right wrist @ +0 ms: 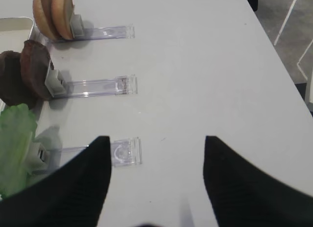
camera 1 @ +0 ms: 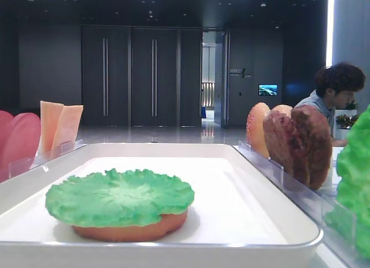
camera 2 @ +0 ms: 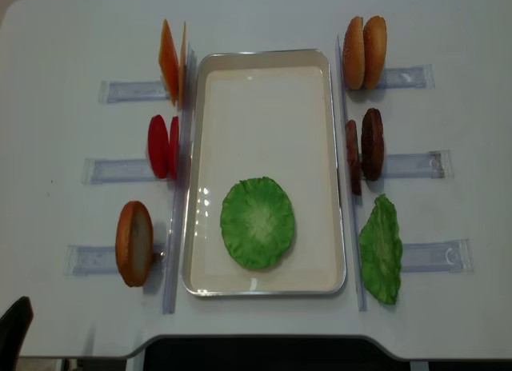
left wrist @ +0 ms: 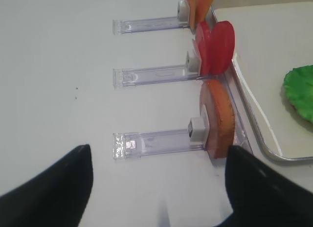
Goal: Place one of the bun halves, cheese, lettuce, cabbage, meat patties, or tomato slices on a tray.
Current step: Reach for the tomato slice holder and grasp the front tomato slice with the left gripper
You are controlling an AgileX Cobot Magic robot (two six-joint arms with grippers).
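Note:
In the white tray [camera 2: 264, 57] a lettuce leaf [camera 2: 257, 221] lies flat on an orange-brown bun half [camera 1: 130, 229]. Left of the tray stand cheese slices [camera 2: 170, 61], tomato slices [camera 2: 162, 146] and a bun half [camera 2: 134, 243]. On the right stand domed bun halves [camera 2: 364, 53], meat patties [camera 2: 364, 151] and more lettuce [camera 2: 380, 249]. No cabbage is in view. My left gripper [left wrist: 159, 147] hangs open and empty over the table, just short of the bun half [left wrist: 218, 117]. My right gripper [right wrist: 156, 137] is open and empty beside the lettuce holder [right wrist: 124, 151].
Clear plastic holder strips [camera 2: 124, 90] run outward from both long sides of the tray. The table's front edge [camera 2: 264, 339] lies close behind both grippers. A person [camera 1: 338, 97] sits beyond the table at the far right.

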